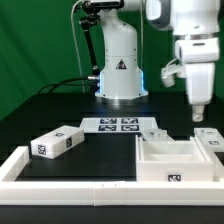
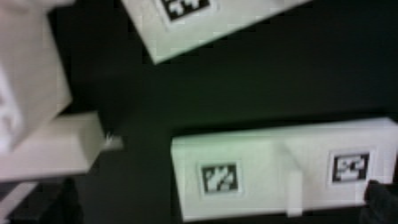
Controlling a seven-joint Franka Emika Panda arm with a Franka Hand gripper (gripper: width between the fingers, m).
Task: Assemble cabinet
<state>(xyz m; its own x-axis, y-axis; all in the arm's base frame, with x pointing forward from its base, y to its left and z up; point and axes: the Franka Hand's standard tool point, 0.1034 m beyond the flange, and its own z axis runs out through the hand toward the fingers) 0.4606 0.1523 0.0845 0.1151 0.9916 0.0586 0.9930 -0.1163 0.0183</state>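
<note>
Taking clock directions in the exterior view from the marker board (image 1: 118, 125), which is lying flat on the dark table (image 1: 100, 150) just in front of the arm's white base (image 1: 118, 65). Finding the cabinet (image 1: 195, 172) not yet joined, lying as loose white tagged parts. Logging the open box body (image 1: 150, 172) at 4 o'clock, sitting with its opening upward and one tag facing the camera on its front wall. Logging a long block (image 1: 57, 143) at 8 o'clock, lying on its side, well apart from the box body. Logging a small block (image 1: 211, 141) at 3 o'clock, just beside the box body's far right corner; not managing to tell whether they are touching. Noting the white border rail (image 1: 60, 185) running along the near edge and turning up the exterior view's left side. Seeing the gripper (image 1: 197, 113) hanging at 2 o'clock, well above the table, fingers pointing down. Finding the fingers standing fully open; seeing nothing held between them. Reading the wrist view as blurred: picking out one tagged white part (image 2: 187, 25) and another white part carrying two tags (image 2: 285, 165), with dark table showing between them; not managing to tell which parts these are.
</note>
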